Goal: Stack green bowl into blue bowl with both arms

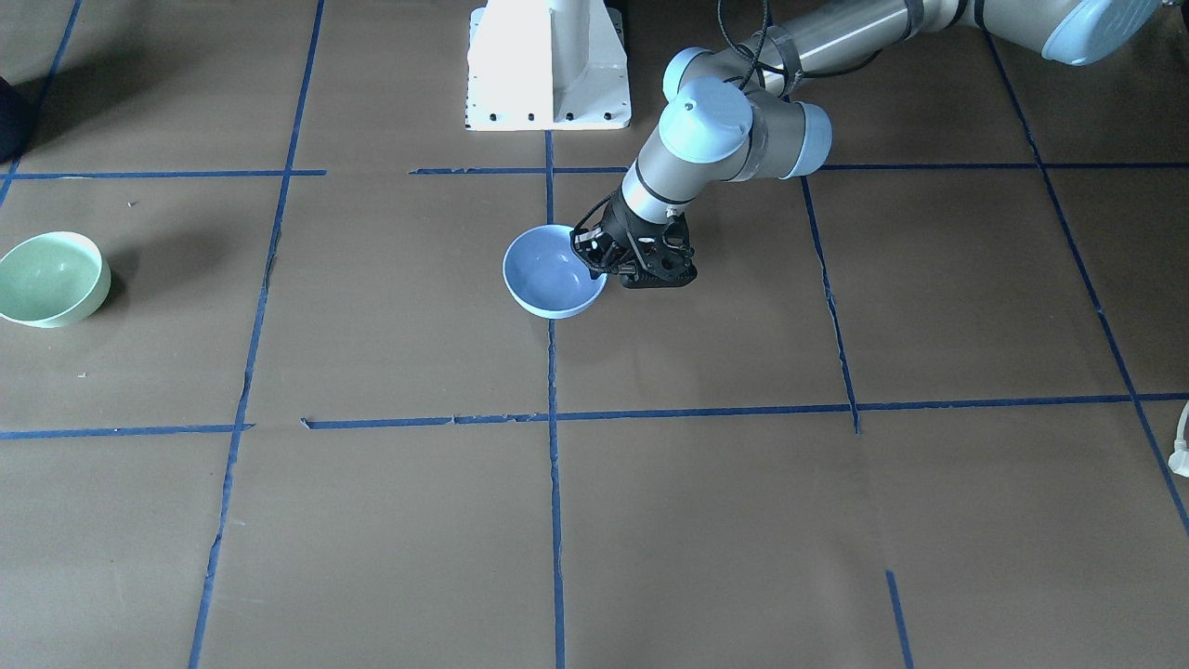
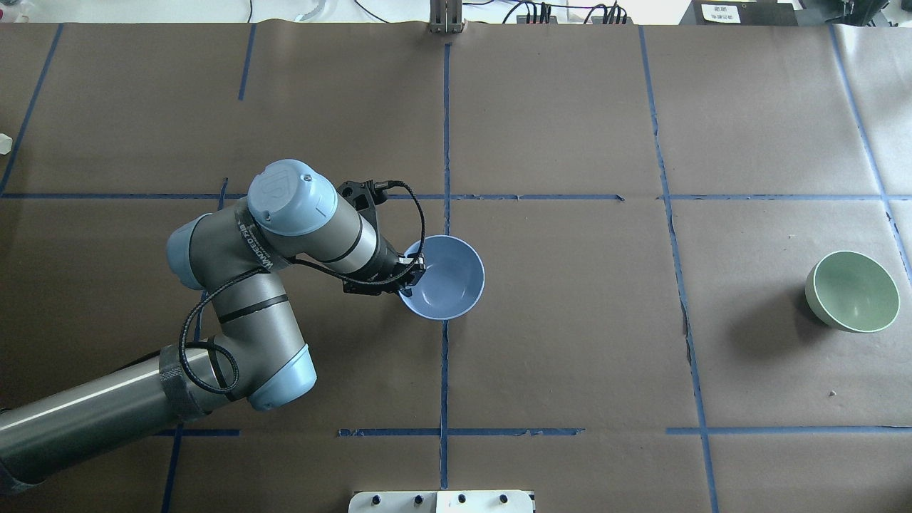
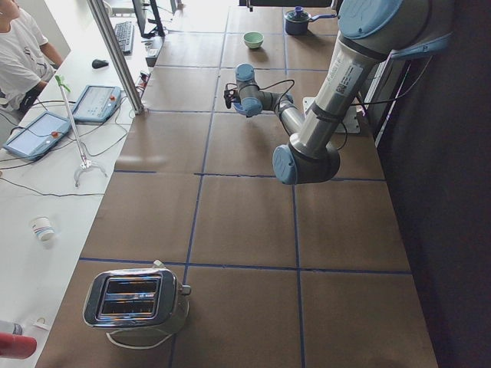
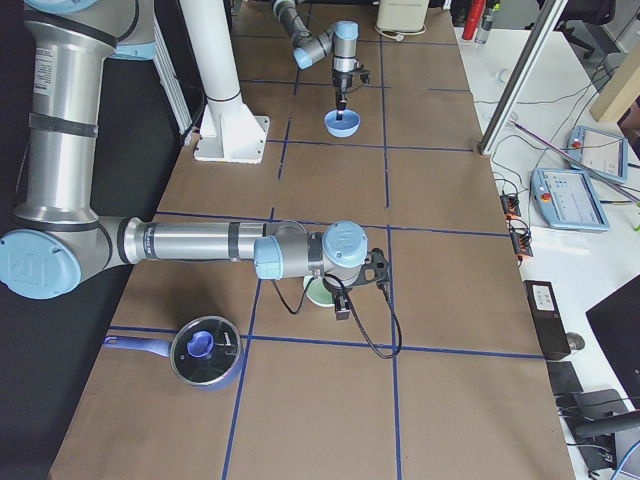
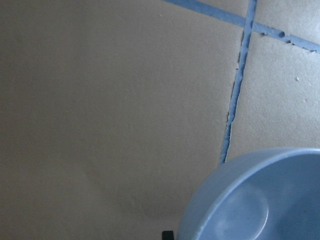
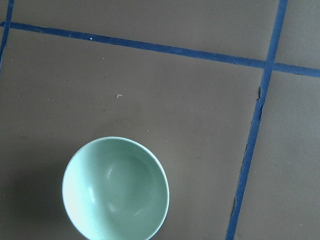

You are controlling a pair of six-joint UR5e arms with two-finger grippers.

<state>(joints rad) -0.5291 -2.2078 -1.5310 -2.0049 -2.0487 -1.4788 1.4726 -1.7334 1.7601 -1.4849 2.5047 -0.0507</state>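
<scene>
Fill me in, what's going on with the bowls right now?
The left claw sits at the rim of the blue bowl at mid-table; whether it is clamped is unclear. The right claw hovers near the green bowl, which rests far off on the robot's right. The bowls are not yet stacked.

On the table (image 2: 570, 342), near its middle and before the pedestal base (image 1: 548, 65): middle bowl (image 2: 445, 279), left gripper (image 2: 411, 276) at its rim on the robot's left side. Well apart, toward the robot's right: outer bowl (image 2: 855, 292).
</scene>
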